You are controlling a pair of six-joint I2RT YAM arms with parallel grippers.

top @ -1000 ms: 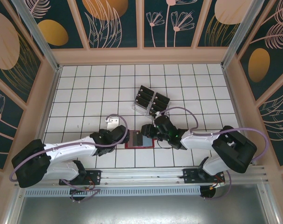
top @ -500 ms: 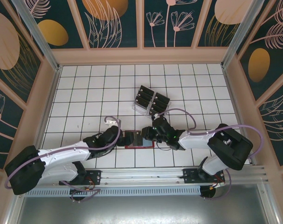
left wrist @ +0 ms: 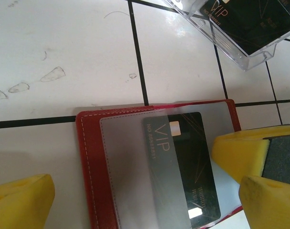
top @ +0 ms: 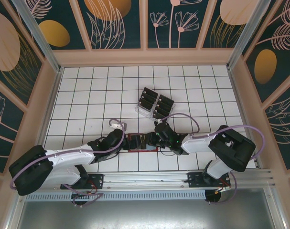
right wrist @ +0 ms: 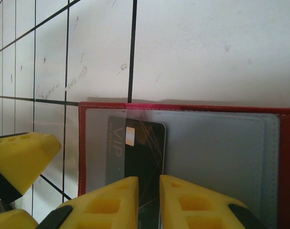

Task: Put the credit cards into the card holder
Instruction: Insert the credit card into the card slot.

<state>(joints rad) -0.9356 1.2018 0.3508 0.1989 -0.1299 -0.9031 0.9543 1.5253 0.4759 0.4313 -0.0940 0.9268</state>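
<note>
— What is different from a moment ago?

— Both arms have moved in. The right arm (top: 202, 141) has come down a little, and the right gripper (right wrist: 148, 198) still sits over the red card holder (left wrist: 90, 157) on the white surface (left wrist: 63, 43). The left arm (top: 73, 155) has reached in too, and the left gripper (top: 124, 141) is at the card holder's left edge.

— Is that good for the job?

— It looks so. One black credit card (left wrist: 195, 176) lies on the open card holder, partly under the see-through pocket (left wrist: 125, 181). It seems to be going in. More credit cards (top: 152, 101) wait in the clear rack (left wrist: 250, 59), well apart.

— And the grippers?

— The right gripper's fingers have closed up. They are almost together, with their tips at the card's near end. Whether they squeeze it or just push it is hard to tell. The left gripper is wide apart and holds nothing.
</note>
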